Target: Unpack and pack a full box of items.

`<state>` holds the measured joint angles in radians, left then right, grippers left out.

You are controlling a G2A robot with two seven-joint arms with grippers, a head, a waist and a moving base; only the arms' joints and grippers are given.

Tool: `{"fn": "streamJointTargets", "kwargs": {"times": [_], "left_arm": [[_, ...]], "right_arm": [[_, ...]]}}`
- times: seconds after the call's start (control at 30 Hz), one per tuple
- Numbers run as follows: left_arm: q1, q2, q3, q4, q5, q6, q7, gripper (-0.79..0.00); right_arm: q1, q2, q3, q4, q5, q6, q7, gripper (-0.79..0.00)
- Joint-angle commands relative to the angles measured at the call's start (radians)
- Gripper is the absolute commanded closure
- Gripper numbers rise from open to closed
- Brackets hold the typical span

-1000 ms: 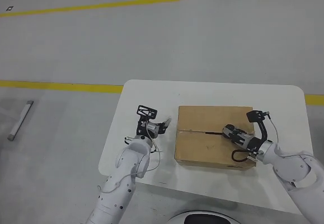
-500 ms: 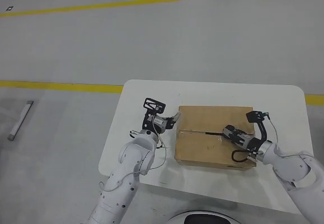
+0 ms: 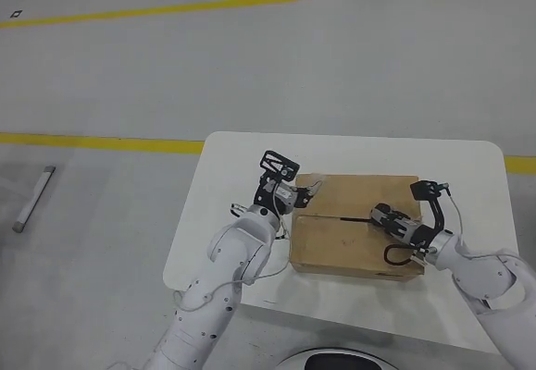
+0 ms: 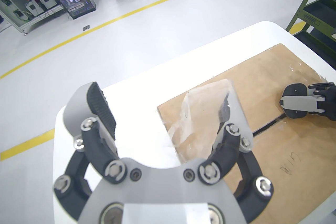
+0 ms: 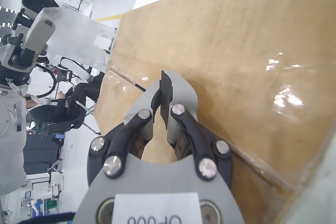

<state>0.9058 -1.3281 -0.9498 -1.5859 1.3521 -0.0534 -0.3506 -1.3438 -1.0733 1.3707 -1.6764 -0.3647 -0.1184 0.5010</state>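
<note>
Closed brown cardboard box point(image 3: 355, 222) at the middle of the white round-cornered table point(image 3: 249, 157), seam running 9 to 3 o'clock. Right gripper point(image 3: 377, 215) pressed together, tips at the seam toward 3 o'clock. Left gripper point(image 3: 306, 183) spread wide over the 10 o'clock corner, a scrap of clear crumpled tape point(image 4: 194, 109) apparently clinging to one finger. Best to shed that tape first, then pry a flap up from the seam edge while bracing the box. Since a second ago: left gripper carried from the table at 9 o'clock onto the corner; right gripper unmoved.
</note>
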Motion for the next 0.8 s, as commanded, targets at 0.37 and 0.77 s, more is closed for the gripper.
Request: {"fn": "streamJointTargets", "kwargs": {"times": [0.37, 0.77], "left_arm": [[-0.039, -0.027, 0.063, 0.011, 0.018, -0.049, -0.019, -0.785], [-0.093, -0.064, 0.146, 0.067, 0.017, -0.080, -0.044, -0.785]], "right_arm": [[-0.070, 0.012, 0.134, -0.043, 0.049, 0.027, -0.021, 0.000], [-0.124, 0.026, 0.355, -0.031, 0.142, 0.041, -0.057, 0.000]]}}
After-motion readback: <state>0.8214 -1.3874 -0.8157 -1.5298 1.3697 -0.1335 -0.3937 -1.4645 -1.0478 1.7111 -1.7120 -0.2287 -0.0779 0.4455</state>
